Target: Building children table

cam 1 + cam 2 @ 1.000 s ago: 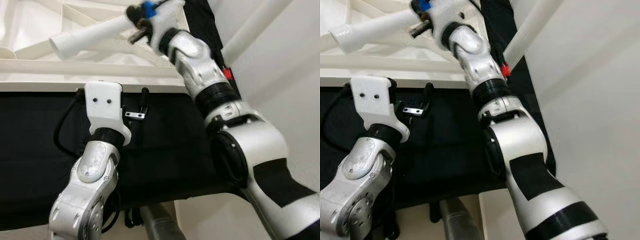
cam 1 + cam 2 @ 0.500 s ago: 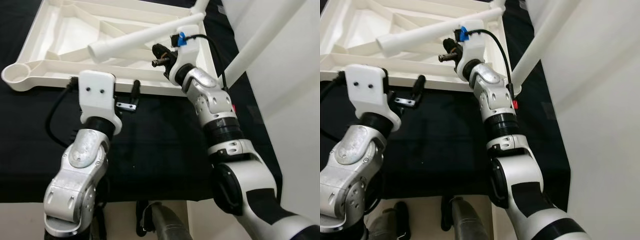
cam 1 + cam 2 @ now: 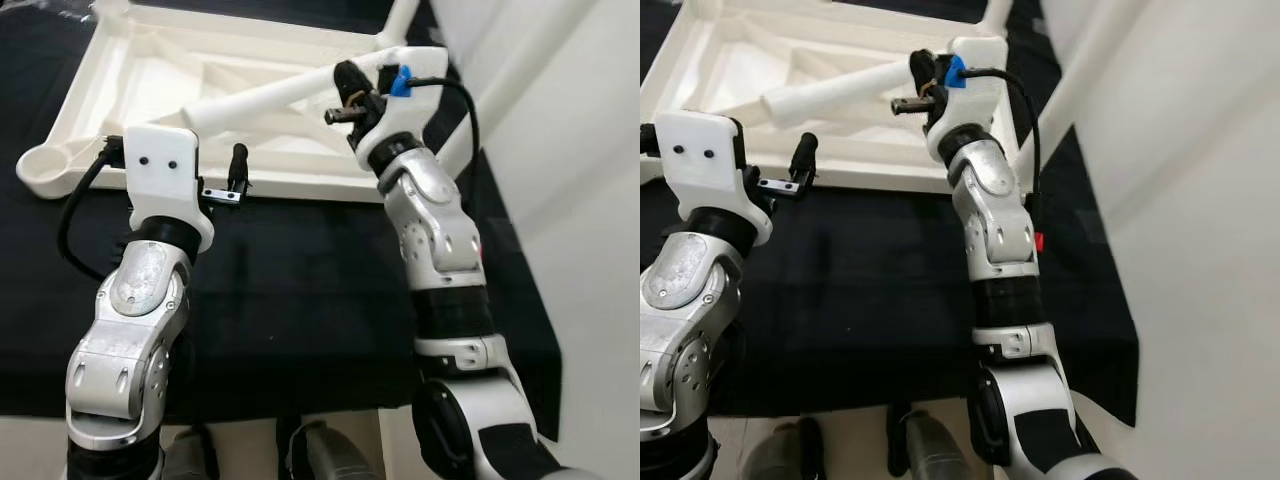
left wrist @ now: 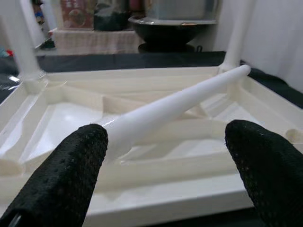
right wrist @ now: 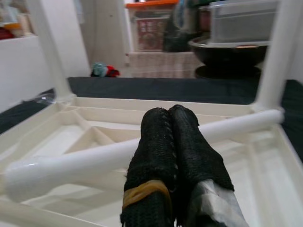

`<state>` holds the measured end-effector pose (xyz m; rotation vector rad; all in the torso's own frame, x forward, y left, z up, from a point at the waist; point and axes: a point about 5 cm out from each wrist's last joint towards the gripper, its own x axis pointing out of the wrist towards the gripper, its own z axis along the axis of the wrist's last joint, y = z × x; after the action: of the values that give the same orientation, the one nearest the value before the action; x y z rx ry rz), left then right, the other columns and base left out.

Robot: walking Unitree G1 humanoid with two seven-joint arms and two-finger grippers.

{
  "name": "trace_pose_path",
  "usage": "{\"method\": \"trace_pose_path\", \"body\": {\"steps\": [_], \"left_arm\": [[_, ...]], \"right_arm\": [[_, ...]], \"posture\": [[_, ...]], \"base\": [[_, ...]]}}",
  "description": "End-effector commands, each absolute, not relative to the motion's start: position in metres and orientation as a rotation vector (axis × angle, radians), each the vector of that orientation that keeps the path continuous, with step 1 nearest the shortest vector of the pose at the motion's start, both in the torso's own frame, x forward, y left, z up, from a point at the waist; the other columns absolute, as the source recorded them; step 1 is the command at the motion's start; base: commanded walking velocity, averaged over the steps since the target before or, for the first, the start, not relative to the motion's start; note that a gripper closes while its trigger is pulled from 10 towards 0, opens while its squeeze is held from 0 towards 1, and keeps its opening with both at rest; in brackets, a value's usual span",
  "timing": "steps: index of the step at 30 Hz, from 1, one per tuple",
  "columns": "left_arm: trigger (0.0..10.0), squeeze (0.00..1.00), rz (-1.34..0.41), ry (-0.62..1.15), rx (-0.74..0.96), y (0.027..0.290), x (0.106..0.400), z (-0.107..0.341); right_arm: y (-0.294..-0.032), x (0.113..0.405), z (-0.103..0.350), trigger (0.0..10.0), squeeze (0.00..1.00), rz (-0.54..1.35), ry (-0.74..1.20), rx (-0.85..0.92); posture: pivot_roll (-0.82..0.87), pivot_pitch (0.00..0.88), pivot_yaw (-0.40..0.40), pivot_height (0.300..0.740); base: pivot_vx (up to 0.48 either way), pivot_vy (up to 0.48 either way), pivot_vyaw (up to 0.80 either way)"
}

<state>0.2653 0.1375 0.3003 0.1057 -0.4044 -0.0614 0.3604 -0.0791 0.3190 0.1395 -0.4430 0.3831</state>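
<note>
While one leg [image 4: 175, 106] lies loose, three stand.

White leg [image 3: 270, 95] across upturned tabletop [image 3: 90, 110]

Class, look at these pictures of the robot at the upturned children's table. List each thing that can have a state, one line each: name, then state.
Table top: upside down on the black mat, ribbed underside up.
Loose table leg: lying tilted across the underside, not fitted.
Fitted legs: upright in their corners.
Left gripper: open, near the table's edge, holding nothing.
Right gripper: shut, fingers together, over the loose leg.
</note>
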Motion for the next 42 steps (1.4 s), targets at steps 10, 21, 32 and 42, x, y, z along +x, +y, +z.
{"method": "trace_pose_path", "body": {"steps": [10, 21, 32, 42], "left_arm": [[10.0, 0.0, -0.057, -0.42, 0.145, 0.14, 0.269, 0.304], [10.0, 0.0, -0.042, -0.433, 0.143, 0.142, 0.271, 0.307], [10.0, 0.0, -0.027, -0.475, 0.143, 0.14, 0.272, 0.314], [10.0, 0.0, -0.014, -0.503, 0.151, 0.142, 0.276, 0.321]], "right_arm": [[-0.086, 0.352, 0.31, 10.0, 0.0, 0.307, -0.425, 0.115], [-0.086, 0.354, 0.298, 10.0, 0.0, 0.3, -0.389, 0.076], [-0.095, 0.352, 0.299, 10.0, 0.0, 0.209, -0.422, 0.1], [-0.093, 0.352, 0.3, 10.0, 0.0, 0.213, -0.425, 0.102]], "posture": [[0.05, 0.168, -0.149, 0.74], [0.05, 0.161, -0.15, 0.74], [0.06, 0.156, -0.141, 0.74], [0.05, 0.154, -0.141, 0.74]], "base": [[0.0, 0.48, 0.0], [0.0, 0.087, 0.0], [0.0, 0.0, -0.22], [0.27, 0.0, -0.05]]}}
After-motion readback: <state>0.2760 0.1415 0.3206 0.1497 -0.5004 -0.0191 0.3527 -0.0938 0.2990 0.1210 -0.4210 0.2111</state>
